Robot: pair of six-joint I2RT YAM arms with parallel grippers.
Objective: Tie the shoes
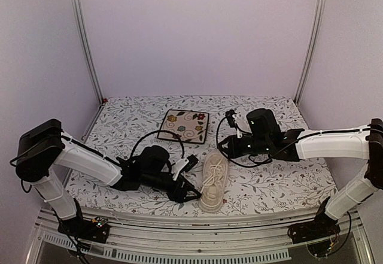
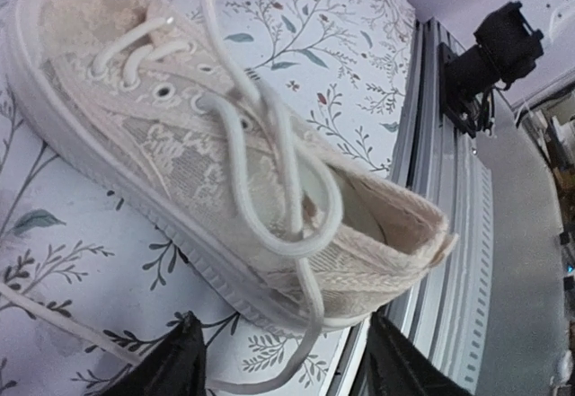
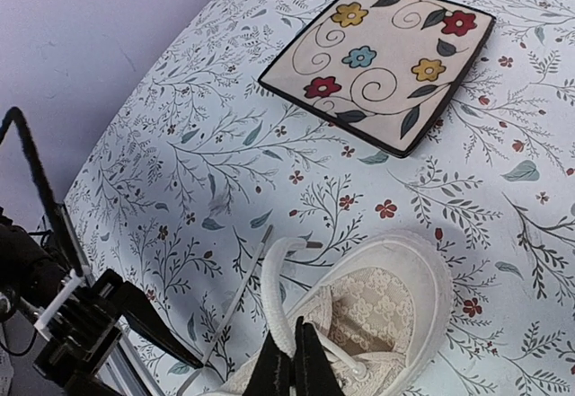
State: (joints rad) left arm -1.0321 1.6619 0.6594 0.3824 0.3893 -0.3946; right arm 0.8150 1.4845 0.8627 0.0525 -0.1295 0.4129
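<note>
Cream sneaker (image 1: 213, 180) near the table's front edge, laces undone, with one gripper clamped and the other slack.

Lace-textured canvas, it lies flat on the leaf-print tablecloth (image 1: 281, 180), toe pointing toward the square floral plate (image 3: 377, 55) and apart from it, heel close to the near rail. The right gripper (image 3: 292, 360) hangs over the eyelets, its fingers pressed together on a lace (image 3: 272, 279) that arches up in a loop beside the toe cap. The left gripper (image 2: 286, 365) sits low beside the heel end, fingers spread wide and grasping nothing — a loose strand (image 2: 314, 302) drops off the sneaker's side onto the cloth between them.
</note>
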